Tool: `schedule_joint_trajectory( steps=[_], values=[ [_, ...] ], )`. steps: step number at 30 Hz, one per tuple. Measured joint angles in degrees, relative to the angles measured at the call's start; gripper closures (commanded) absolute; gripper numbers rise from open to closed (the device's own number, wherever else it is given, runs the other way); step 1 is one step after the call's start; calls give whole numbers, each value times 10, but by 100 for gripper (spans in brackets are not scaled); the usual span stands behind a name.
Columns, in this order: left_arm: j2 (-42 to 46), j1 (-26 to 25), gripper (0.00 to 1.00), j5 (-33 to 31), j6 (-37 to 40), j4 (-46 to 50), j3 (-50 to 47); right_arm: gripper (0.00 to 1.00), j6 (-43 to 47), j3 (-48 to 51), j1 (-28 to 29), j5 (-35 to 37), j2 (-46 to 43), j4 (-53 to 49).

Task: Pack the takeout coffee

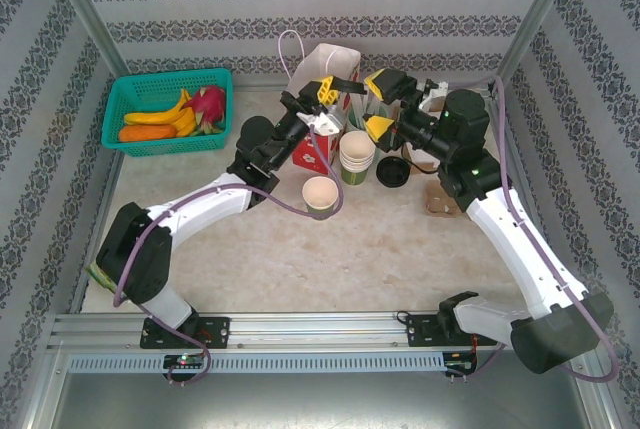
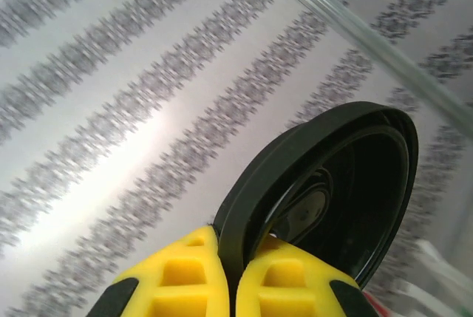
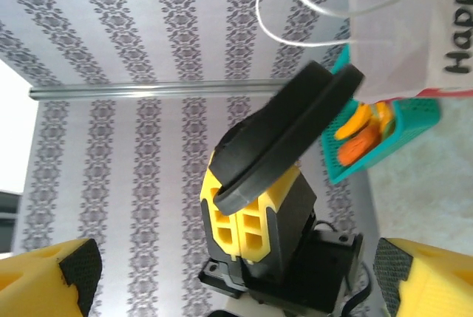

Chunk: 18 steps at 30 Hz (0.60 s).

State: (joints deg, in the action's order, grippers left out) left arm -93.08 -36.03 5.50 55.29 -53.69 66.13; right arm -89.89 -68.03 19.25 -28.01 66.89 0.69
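Note:
My left gripper (image 1: 325, 91) is raised in front of the white paper bag (image 1: 325, 64) and is shut on the rim of a round black lid (image 2: 332, 184), pinched between its yellow fingers (image 2: 177, 280). The right wrist view shows that lid (image 3: 295, 128) tilted edge-on above the left gripper (image 3: 251, 213). My right gripper (image 1: 378, 106) faces it from the right, open wide, and its fingertips (image 3: 70, 269) hold nothing. An open-topped pale green paper cup (image 1: 320, 194) stands on the table below. A takeout coffee with its lid on is out of view.
A stack of lidless paper cups (image 1: 357, 154) and a second black lid (image 1: 392, 171) sit right of the open cup. A brown cardboard piece (image 1: 440, 199) lies under the right arm. A teal fruit basket (image 1: 165, 109) stands at the back left.

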Motion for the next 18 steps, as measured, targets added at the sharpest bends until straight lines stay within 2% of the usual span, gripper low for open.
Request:
schedule_joint_trajectory(
  steps=[6,11,18],
  values=[
    [-34,0,100,19,102,-114,-7,19,-74,28,0,-13,8,70],
    [-53,0,100,46,155,-174,-11,19,-106,30,0,-15,18,107],
    [-54,0,100,65,172,-216,-35,23,-132,33,0,-11,28,155]
  ],
)
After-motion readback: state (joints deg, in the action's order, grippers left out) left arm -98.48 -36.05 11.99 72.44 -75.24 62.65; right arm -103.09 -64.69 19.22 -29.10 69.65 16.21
